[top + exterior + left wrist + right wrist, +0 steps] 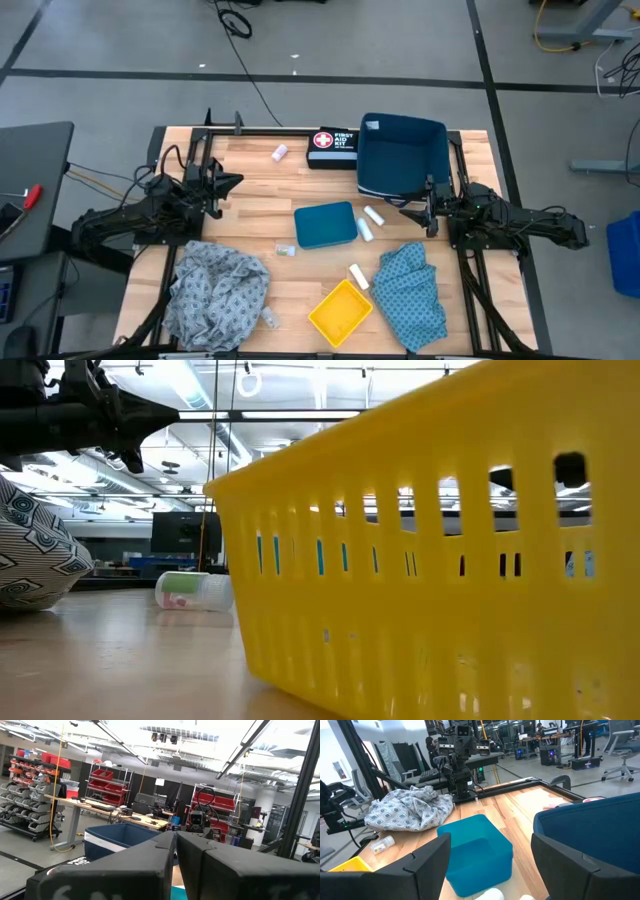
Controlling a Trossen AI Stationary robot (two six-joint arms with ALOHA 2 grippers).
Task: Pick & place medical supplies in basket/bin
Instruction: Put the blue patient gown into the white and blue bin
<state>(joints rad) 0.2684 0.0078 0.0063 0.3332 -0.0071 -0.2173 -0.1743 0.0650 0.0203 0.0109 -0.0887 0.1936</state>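
Left gripper (232, 181): at the left side of the table, above bare wood, well apart from the supplies. In its wrist view the two fingers (150, 865) are pressed together, so it is closed and holds nothing.
Right gripper (408, 208): at the right side of the table, just beside the front edge of the blue bin (402, 155). Its fingers (425, 865) are spread wide, with nothing between them; it is open.
Grey cloth (215, 290): crumpled at the front left of the table, also seen in the right wrist view (410, 809).
Blue-green cloth (412, 292): crumpled at the front right, near the yellow basket (340, 312).
White rolls: two lie side by side, one (374, 215) and the other (365, 230), just right of the teal box (325, 225); a third (357, 276) is between the yellow basket and the blue-green cloth; a fourth (280, 152) is at the back, left of the first aid kit (332, 148).
Clear small bottles: one (286, 250) lies near the front left corner of the teal box; another (269, 319) touches the edge of the grey cloth.
Yellow basket: at the front middle of the table; it looks empty from above. In the low view its slotted wall (430, 570) fills most of the picture.
Blue bin: at the back right, next to the first aid kit; I see nothing inside it.
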